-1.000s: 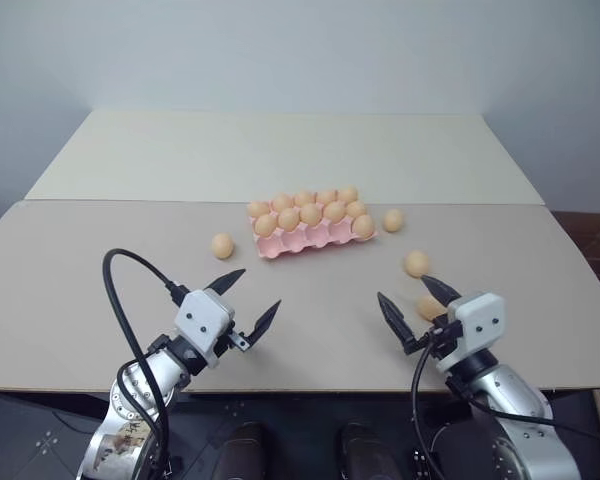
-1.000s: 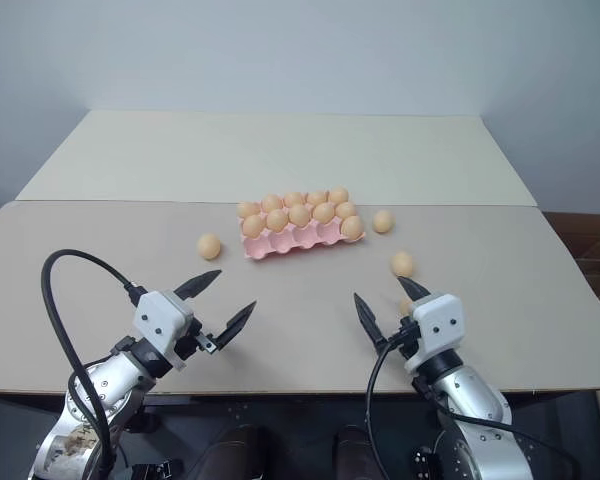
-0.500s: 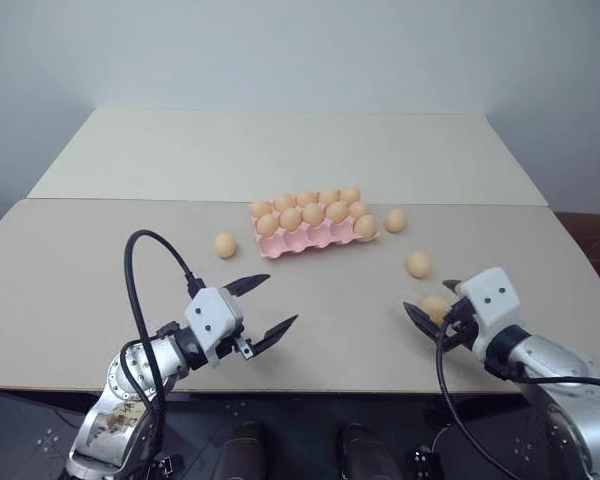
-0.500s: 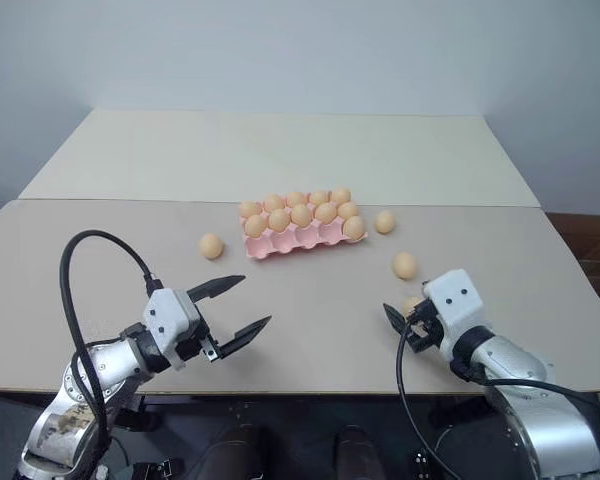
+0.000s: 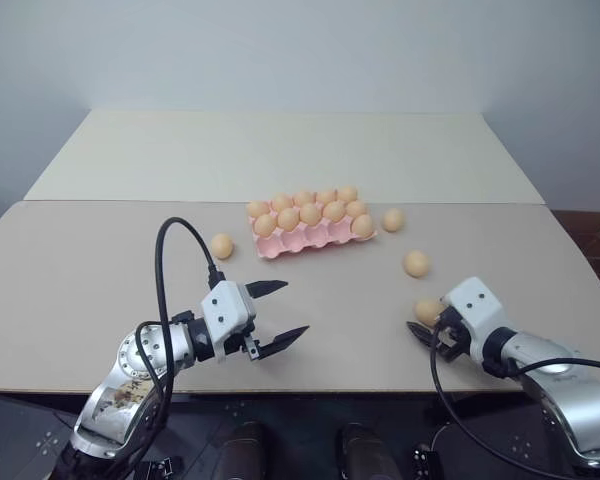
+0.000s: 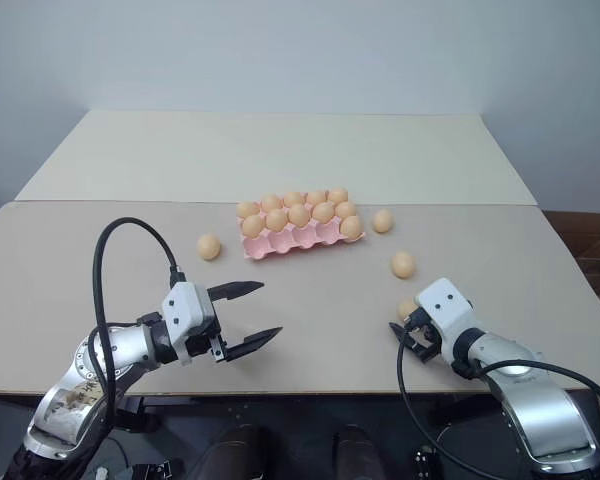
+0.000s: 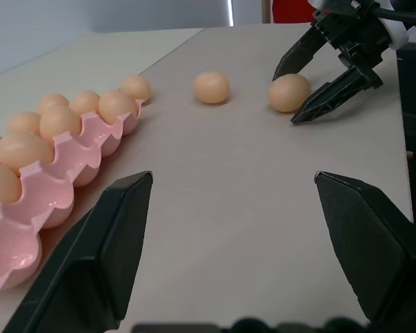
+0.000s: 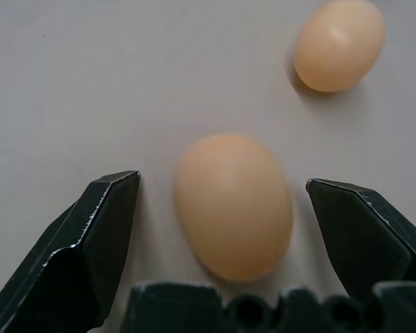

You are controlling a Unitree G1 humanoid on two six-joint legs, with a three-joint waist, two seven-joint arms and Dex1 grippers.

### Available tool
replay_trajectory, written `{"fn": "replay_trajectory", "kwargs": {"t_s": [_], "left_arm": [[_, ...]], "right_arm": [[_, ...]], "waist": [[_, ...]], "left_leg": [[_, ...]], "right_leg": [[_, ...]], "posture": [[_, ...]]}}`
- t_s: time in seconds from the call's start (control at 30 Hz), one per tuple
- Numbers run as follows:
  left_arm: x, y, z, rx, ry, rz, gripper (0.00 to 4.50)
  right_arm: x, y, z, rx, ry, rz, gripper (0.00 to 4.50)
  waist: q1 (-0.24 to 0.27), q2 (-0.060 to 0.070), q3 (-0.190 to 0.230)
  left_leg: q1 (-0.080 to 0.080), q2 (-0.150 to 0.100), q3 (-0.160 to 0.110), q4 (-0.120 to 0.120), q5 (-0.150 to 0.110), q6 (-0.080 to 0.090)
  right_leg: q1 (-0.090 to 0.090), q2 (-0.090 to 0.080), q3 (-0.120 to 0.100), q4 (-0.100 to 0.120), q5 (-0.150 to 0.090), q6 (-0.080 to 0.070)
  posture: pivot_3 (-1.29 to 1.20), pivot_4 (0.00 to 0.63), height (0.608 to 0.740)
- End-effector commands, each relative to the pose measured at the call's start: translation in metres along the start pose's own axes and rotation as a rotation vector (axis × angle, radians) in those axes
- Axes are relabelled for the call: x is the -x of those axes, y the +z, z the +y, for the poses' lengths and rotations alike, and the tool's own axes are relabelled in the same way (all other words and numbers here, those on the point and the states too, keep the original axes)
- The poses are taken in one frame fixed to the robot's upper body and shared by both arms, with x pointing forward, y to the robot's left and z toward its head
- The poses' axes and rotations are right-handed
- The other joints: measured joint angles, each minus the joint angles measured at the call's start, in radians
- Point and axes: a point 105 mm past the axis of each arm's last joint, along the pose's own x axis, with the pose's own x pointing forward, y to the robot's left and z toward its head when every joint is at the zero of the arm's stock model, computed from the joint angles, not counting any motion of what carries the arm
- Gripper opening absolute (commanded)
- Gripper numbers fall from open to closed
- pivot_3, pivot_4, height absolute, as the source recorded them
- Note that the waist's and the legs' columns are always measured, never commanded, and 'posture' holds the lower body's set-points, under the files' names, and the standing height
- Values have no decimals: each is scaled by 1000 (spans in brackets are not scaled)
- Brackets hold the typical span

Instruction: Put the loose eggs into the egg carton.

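Carton sits centre frame, long axis running left-right and tilted slightly up to the right; eleven eggs seated, its near-left cup looks empty. Four eggs remain loose: one left of the carton, one at its right end, one lower right, and the nearest egg lying between the spread fingers of the right gripper, not yet clamped, long axis along the fingers. Left gripper spread, empty, lower centre-left.

Nearest loose egg partly hidden behind the right pincer in the head views, egg carton cut off at the left wrist view's edge, its empty cups too small to count from the head views
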Motion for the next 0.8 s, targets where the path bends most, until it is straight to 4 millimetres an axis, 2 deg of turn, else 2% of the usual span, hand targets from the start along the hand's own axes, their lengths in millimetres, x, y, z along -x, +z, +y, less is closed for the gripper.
{"fn": "replay_trajectory", "kwargs": {"t_s": [0.03,0.1,0.17,0.27,0.37,0.4,0.53,0.63,0.8], "left_arm": [[-2,5,0,-14,-4,-25,4046],[-2,4,1,-16,3,-23,4046],[-1,4,2,-17,7,-20,4046],[0,2,4,-18,16,-13,4046],[3,1,5,-19,27,-6,4046],[3,0,6,-18,32,-3,4046],[8,-1,12,-7,71,3,4046],[17,1,23,21,155,7,4046],[27,4,34,36,253,32,4046]], "right_arm": [[-2,6,-7,34,-31,-20,4469],[-3,6,-10,27,-39,-18,4469],[-3,7,-12,23,-44,-18,4094],[-2,8,-14,-3,-38,-14,3252],[-1,13,-13,-49,-20,-22,2162],[-1,15,-13,-62,-18,-27,1971],[-1,28,-13,-57,-19,-71,1890],[-2,65,-6,-36,0,-195,1867],[-15,110,5,-64,-8,-347,1842]], "waist": [[0,0,0],[0,0,0],[0,0,0],[0,0,0],[0,0,0],[0,0,0],[0,0,0],[-5,0,0],[-3,0,0]], "left_leg": [[0,0,0,0,0,0],[0,0,0,0,0,0],[0,0,0,0,0,0],[0,0,0,0,0,0],[0,0,0,0,0,0],[0,0,0,0,0,0],[0,0,0,0,0,0],[0,0,0,0,0,0],[1,1,-1,0,0,0]], "right_leg": [[0,0,0,0,0,0],[0,0,0,0,0,0],[0,0,0,0,0,0],[0,0,0,0,0,0],[0,0,0,0,0,0],[0,0,0,0,0,0],[0,0,0,0,0,0],[0,0,0,0,0,0],[0,2,0,1,0,0]], "posture": [[0,150,740],[0,150,740],[0,150,740],[0,150,740],[0,150,740],[0,150,740],[0,150,740],[0,150,740],[0,150,740]]}}
